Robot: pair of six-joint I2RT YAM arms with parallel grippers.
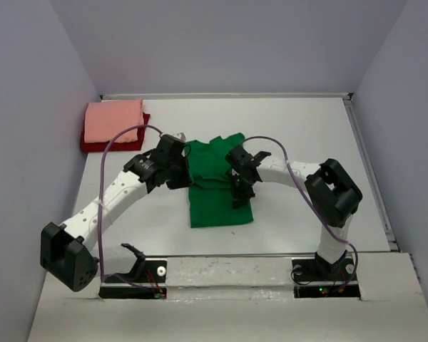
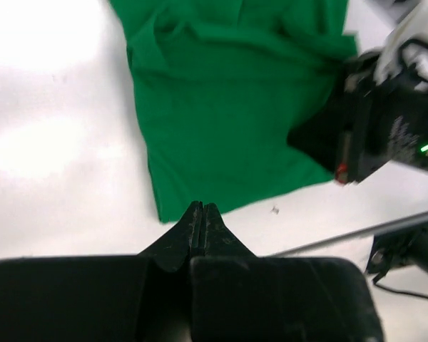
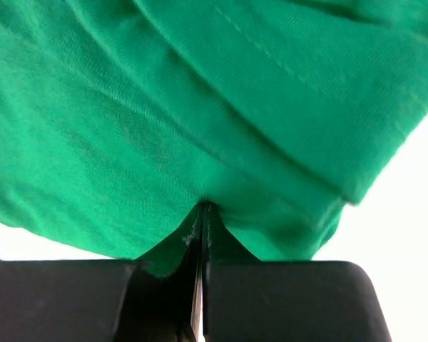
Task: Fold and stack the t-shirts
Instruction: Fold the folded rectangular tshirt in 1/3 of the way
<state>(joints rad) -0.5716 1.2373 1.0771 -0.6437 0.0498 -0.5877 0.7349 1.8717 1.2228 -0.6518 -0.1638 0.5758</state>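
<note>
A bright green t-shirt [image 1: 217, 192] lies partly folded mid-table, sleeves toward the back. My left gripper [image 1: 183, 179] hovers at its left edge. In the left wrist view its jaws [image 2: 202, 207] are pressed together over the shirt's [image 2: 228, 100] corner, with no cloth between them. My right gripper [image 1: 240, 194] is on the shirt's right side. The right wrist view shows it [image 3: 203, 206] shut with its tips against the green cloth [image 3: 164, 128], none pinched between them. A folded salmon-pink t-shirt [image 1: 114, 120] rests on a dark red t-shirt [image 1: 93, 144] at the back left.
Grey walls [image 1: 28, 142] enclose the white table [image 1: 307, 135] on the left, back and right. A raised rail [image 1: 271, 254] runs along the near edge by the arm bases. The right arm's elbow [image 1: 333, 191] stands right of the green shirt.
</note>
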